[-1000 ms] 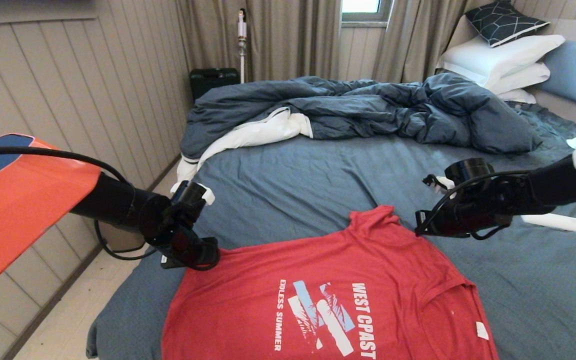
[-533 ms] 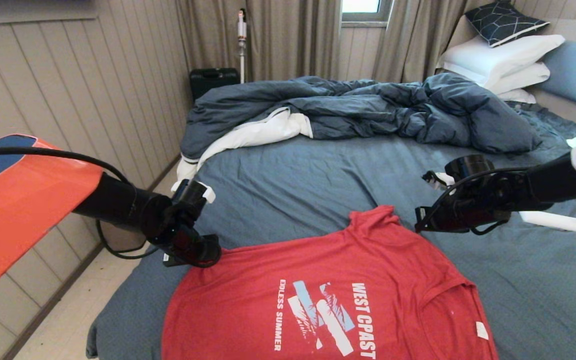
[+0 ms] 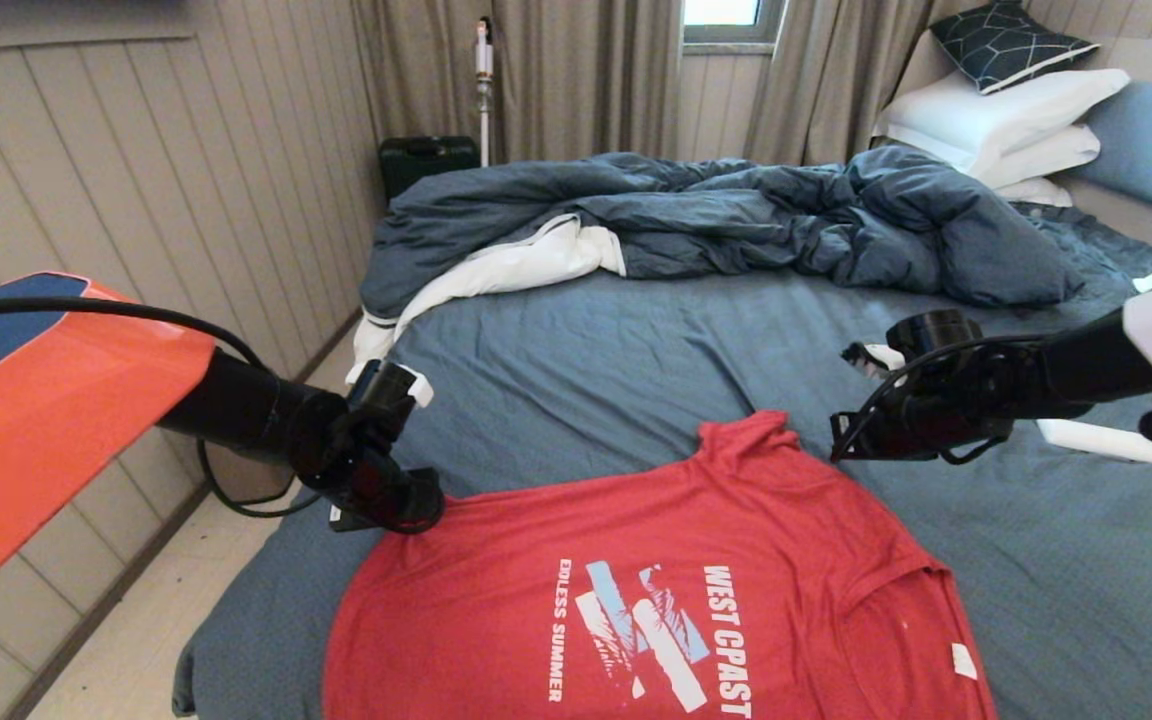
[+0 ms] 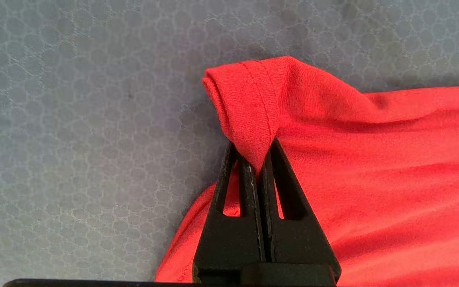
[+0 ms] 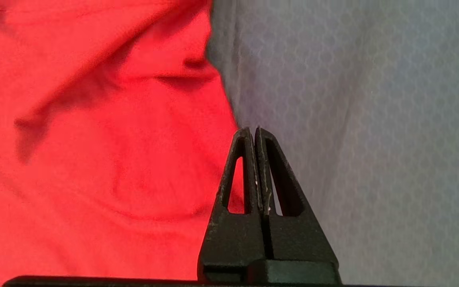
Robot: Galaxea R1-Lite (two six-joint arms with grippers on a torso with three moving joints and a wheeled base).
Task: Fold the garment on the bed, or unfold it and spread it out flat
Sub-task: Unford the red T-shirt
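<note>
T-shirt (image 3: 656, 590) lies flat on bed (image 3: 636, 350), long axis running left-right in head view, hem toward left arm, collar toward right. Left end effector (image 4: 258, 167) pinches hem corner. Right end effector (image 5: 253, 133) pressed together, empty, just off shirt's sleeve-side edge, nearer far sleeve (image 3: 746, 440).

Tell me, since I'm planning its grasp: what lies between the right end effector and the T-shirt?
Nothing: in the right wrist view the shut right end effector hovers at the red T-shirt's edge, with only bare blue sheet beside it.
</note>
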